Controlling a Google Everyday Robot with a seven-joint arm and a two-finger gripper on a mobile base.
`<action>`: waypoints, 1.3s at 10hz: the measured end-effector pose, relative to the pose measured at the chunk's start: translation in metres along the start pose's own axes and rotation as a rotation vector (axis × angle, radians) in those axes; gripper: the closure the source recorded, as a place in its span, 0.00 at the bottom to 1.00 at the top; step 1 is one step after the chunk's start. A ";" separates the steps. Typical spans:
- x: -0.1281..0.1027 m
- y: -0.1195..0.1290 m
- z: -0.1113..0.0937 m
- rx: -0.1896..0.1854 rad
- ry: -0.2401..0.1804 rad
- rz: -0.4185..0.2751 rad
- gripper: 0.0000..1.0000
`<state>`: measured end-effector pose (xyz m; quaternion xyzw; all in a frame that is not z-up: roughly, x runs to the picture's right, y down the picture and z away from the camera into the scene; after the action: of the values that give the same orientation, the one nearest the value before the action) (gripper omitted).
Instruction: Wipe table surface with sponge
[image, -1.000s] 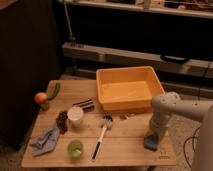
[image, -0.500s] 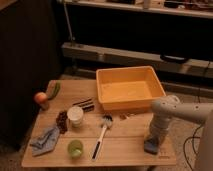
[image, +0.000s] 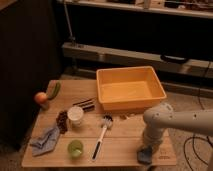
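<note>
Now the sponge (image: 144, 157) lies at the near right corner of the table surface (image: 120, 146), slightly closer to the front edge than half a second ago, which indicates a short stroke toward the camera. The gripper (image: 148, 146) points straight down onto it; whether it clamps the sponge or merely presses on it cannot be told. Wiping appears to be under way, so far only at the right end. To the left lie the white-handled dish brush (image: 100, 137), green cup (image: 75, 148) and cloth rag (image: 45, 140). The orange tub (image: 131, 90) stands behind. These would likely obstruct a wider pass.
</note>
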<state>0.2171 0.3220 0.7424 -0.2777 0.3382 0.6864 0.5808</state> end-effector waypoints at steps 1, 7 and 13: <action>0.016 0.009 -0.003 -0.005 -0.010 -0.023 0.86; 0.041 0.090 -0.012 -0.012 -0.049 -0.203 0.86; 0.034 0.113 -0.035 0.027 -0.106 -0.227 0.86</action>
<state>0.0993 0.3041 0.7101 -0.2700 0.2825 0.6253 0.6755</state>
